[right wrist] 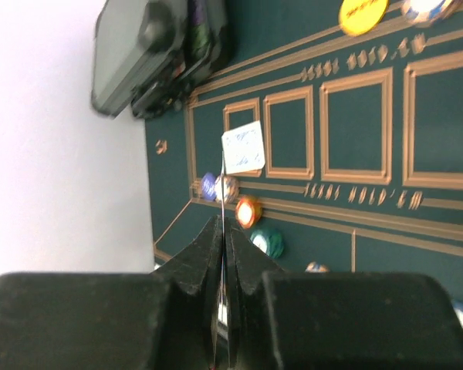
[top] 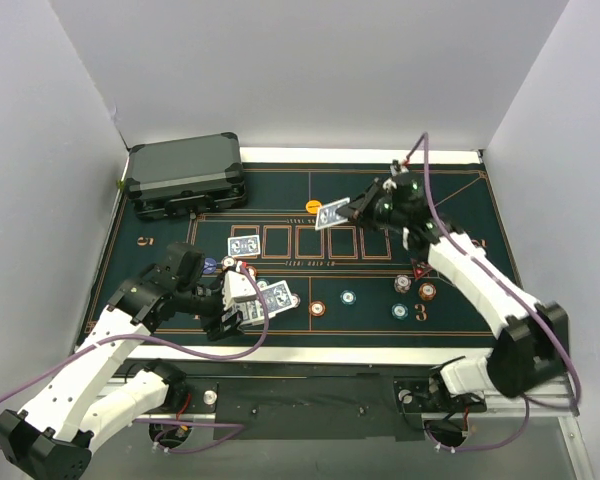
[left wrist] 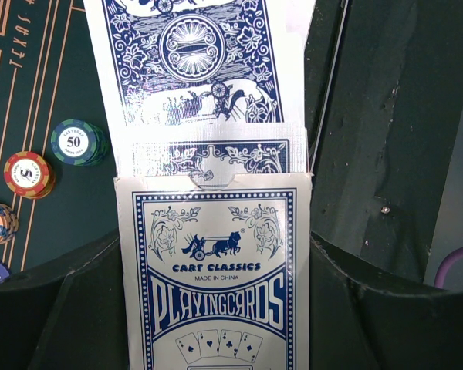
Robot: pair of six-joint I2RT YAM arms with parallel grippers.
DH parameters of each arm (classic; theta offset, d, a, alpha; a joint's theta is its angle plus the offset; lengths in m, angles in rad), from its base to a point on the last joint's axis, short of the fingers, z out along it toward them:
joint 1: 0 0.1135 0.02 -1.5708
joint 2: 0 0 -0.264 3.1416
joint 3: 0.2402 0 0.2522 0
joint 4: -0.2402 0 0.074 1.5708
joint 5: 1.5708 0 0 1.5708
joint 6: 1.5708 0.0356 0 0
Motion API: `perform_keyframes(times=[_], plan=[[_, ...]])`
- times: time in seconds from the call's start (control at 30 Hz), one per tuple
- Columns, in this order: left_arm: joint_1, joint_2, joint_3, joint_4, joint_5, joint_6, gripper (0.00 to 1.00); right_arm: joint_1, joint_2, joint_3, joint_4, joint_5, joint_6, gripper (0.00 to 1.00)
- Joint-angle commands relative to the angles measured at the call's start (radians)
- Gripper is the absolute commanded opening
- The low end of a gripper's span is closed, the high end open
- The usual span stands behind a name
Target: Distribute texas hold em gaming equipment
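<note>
My left gripper is shut on a blue-and-white playing card box, with blue-backed cards sticking out of its open top. Over the far row of card boxes on the mat, my right gripper is shut on a single blue-backed card; it shows edge-on between the jaws in the right wrist view. Another card lies on the mat at the left end of that row. Poker chips lie scattered: yellow, orange, teal, and several more at the right.
A dark grey hard case sits at the far left corner of the green mat. White walls close in on both sides and the back. Chips lie close to the left of the card box.
</note>
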Motion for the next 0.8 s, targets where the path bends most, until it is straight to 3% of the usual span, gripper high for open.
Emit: perform_keyframes(times=[0.0,0.17,0.33,0.77], plan=[[-0.006,0.005,0.036,0.045,0.042,0.008,0.00,-0.069,0.246,0.185,-0.016,-0.015,-0.094,0.00],[-0.004,0.007,0.047,0.043,0.042,0.005,0.00,-0.120,0.556,0.471,-0.049,-0.001,-0.114,0.00],[-0.006,-0.004,0.050,0.038,0.039,-0.001,0.00,-0.175,0.760,0.733,-0.131,0.043,-0.114,0.00],[-0.006,-0.010,0.052,0.057,0.037,-0.027,0.00,-0.256,1.034,0.893,-0.252,0.134,-0.154,0.00]])
